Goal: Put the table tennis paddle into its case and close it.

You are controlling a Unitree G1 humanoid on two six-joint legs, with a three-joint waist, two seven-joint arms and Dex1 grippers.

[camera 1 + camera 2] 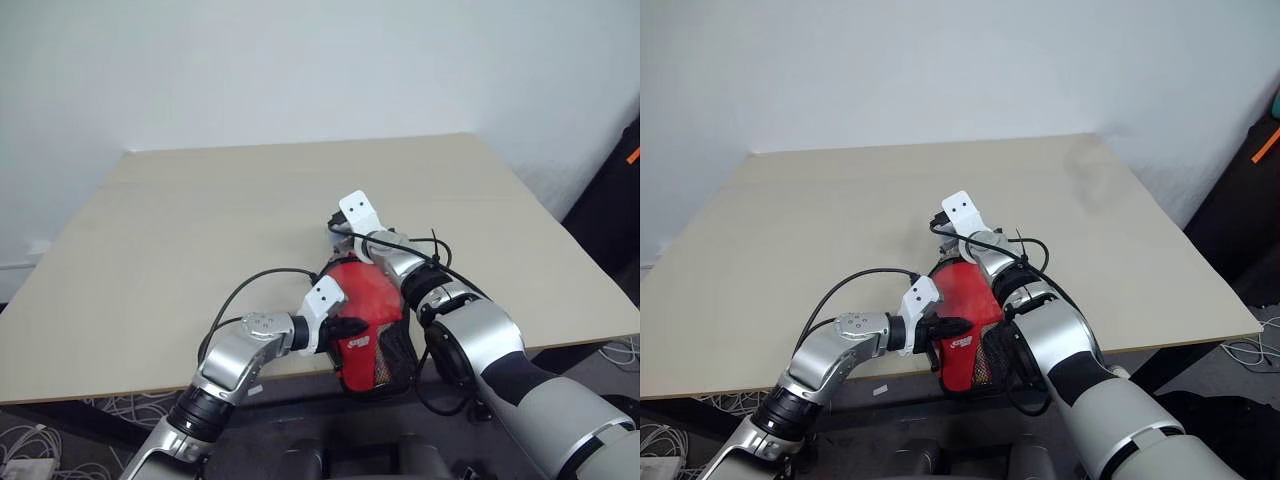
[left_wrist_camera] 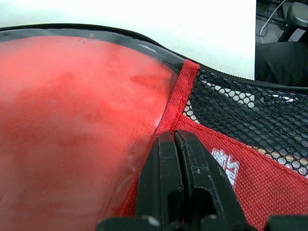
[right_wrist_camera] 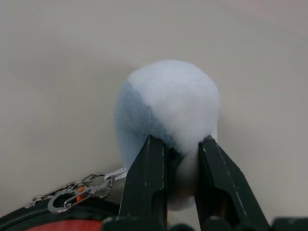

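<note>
The counter (image 1: 180, 230) carries the case (image 1: 372, 330) at its six-o'clock edge, long axis running twelve to six, the table tennis paddle (image 2: 72, 120) inside. The left end effector (image 2: 179, 179) pinches its fabric; the right end effector (image 3: 182, 166) pinches a fuzzy ball (image 3: 168, 115).

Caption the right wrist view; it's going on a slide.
Right gripper shut on the fuzzy ball clipped to the case's zip.

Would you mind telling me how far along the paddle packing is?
Looks done: the paddle's red face sits behind the case's clear panel. In hand: the left gripper is shut on the case's red edge; the right gripper pinches the fuzzy ball by the zip ring. Left: whether the zip is closed isn't clear.
</note>
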